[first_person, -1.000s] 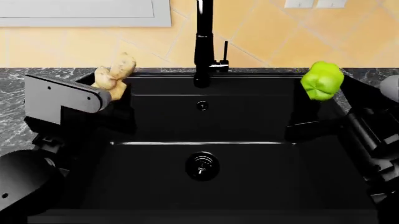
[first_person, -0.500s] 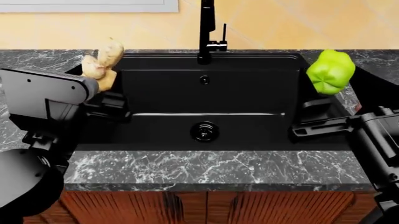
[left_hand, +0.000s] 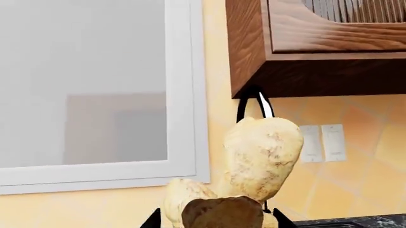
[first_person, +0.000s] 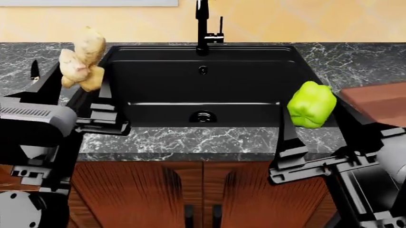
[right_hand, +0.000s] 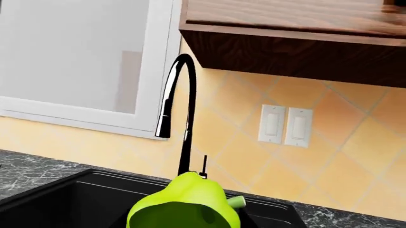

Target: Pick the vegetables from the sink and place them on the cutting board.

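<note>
- Grey marbled counter [first_person: 209,142] ran across our view, with a yellow tiled wall behind it and wooden cabinet doors below its near edge.
- We saw the sink [first_person: 203,90] set into it, black and deep, holding neither vegetable; the faucet [first_person: 203,26] stood at its far rim.
- Our left pincer [first_person: 79,85] was clamped on the ginger root [first_person: 81,59], lifted clear over the counter just left of the basin. The left wrist camera showed the ginger root [left_hand: 254,175] upright between the jaws.
- Our right pincer [first_person: 311,128] gripped the bell pepper [first_person: 311,104], raised above the basin's near right corner. From the right wrist the bell pepper [right_hand: 187,204] filled the lower frame, stem stub to one side.
- We could see only a corner of the cutting board [first_person: 377,102], on the counter at the far right edge of the head view, near the pepper.
- We judged the carry to be the step in hand. Done well, the right arm would swing rightward, keep the pepper high enough to clear the board's edge, and release low over it so it would not roll.
- We reckoned the ginger had the longer trip, across the whole sink, so it should follow once the right arm was clear.
</note>
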You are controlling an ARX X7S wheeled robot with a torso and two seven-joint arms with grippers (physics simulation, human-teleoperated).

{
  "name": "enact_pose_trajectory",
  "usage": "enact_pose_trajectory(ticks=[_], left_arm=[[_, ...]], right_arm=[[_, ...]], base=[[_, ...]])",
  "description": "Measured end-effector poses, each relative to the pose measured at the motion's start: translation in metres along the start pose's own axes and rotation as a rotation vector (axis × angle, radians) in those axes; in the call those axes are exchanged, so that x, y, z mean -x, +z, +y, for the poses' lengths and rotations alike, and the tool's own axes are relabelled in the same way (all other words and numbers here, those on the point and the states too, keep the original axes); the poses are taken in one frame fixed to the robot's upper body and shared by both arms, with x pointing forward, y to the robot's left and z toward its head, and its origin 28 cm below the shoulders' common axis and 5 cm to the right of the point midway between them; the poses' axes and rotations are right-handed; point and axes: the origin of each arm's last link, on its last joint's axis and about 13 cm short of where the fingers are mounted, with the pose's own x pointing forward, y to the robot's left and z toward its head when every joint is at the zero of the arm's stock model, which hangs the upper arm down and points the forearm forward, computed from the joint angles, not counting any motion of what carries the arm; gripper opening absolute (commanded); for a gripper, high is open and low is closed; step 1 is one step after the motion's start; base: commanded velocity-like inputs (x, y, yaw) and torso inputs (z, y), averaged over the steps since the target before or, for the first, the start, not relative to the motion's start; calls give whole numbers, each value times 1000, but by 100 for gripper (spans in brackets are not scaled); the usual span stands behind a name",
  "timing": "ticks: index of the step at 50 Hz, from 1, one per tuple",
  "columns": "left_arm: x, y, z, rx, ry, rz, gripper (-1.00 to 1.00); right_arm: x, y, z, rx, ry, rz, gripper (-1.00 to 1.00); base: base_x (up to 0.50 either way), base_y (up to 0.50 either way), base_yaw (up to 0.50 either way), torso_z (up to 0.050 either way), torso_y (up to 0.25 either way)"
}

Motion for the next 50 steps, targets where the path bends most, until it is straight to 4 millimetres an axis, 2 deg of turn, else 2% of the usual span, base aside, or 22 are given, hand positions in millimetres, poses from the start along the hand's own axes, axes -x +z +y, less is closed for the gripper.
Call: enact_pose_trajectory(ticks=[7, 17, 30, 50], left_arm=[[11, 2, -5, -1, -6, -25, -100], [20, 5, -9, -4, -20, -33, -100], [24, 6, -13, -8, -38, -28, -100], [27, 5, -19, -14, -66, -22, -100]], right_arm=[[11, -5, 5, -1, 1, -19, -100], [16, -10, 9, -18, 2, -25, -100], [19, -12, 10, -32, 2, -26, -100], [22, -11, 11, -20, 2, -37, -100]], base=[[0, -500, 0, 0, 0], [0, -500, 0, 0, 0], [29, -500, 0, 0, 0], [189, -500, 0, 0, 0]])
